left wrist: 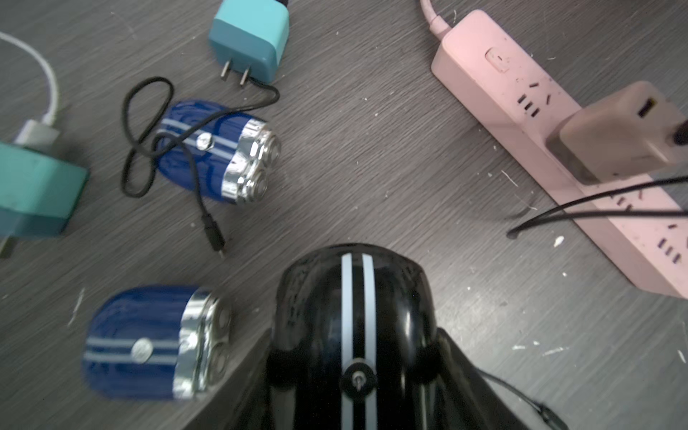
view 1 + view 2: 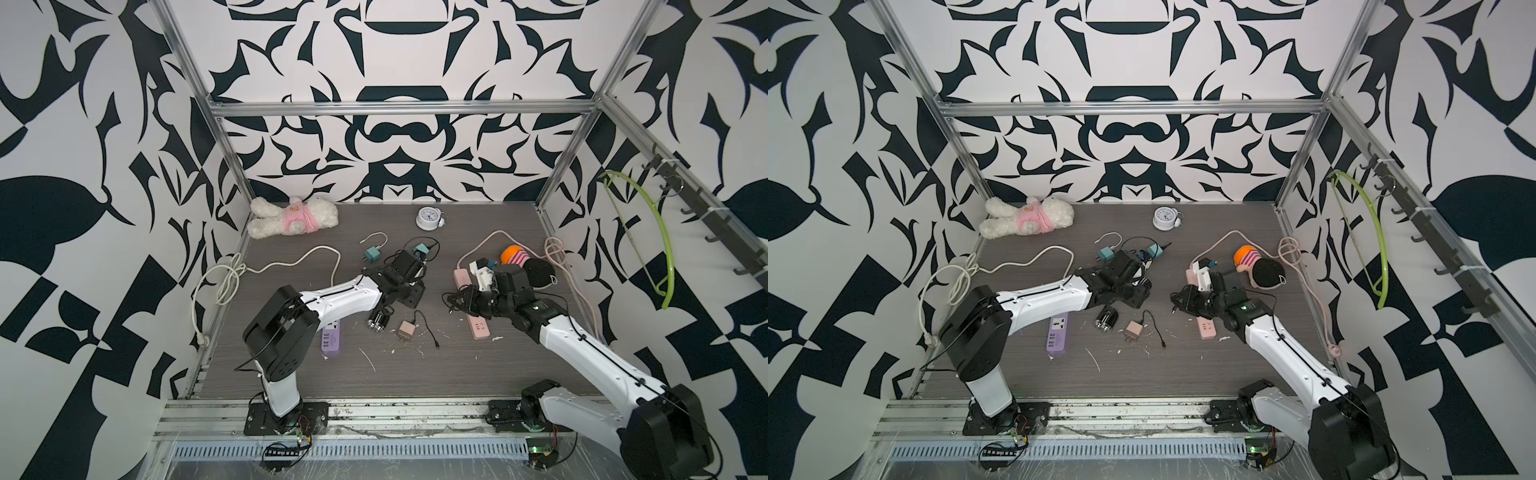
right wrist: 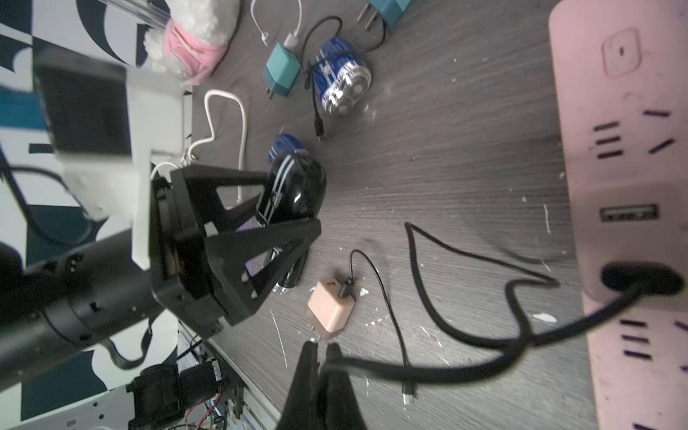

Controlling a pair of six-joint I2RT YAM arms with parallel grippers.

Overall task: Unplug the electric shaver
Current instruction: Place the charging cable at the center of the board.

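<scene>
Step in hand: unplugging. Held black shaver [image 1: 353, 316] clamped in left hand [image 3: 292, 201], over counter [image 1: 372, 149] middle. Pinched black cord [image 3: 465, 368] in clenched right hand [image 3: 322, 348]; traced cord to adapter [image 1: 618, 137] on pink strip [image 1: 495, 85]. Cord end was out of shaver. Next probably needed: setting down shaver and cord.

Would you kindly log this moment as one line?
left gripper: shut on black shaver | right gripper: shut on black cable | shaver: unplugged
</scene>
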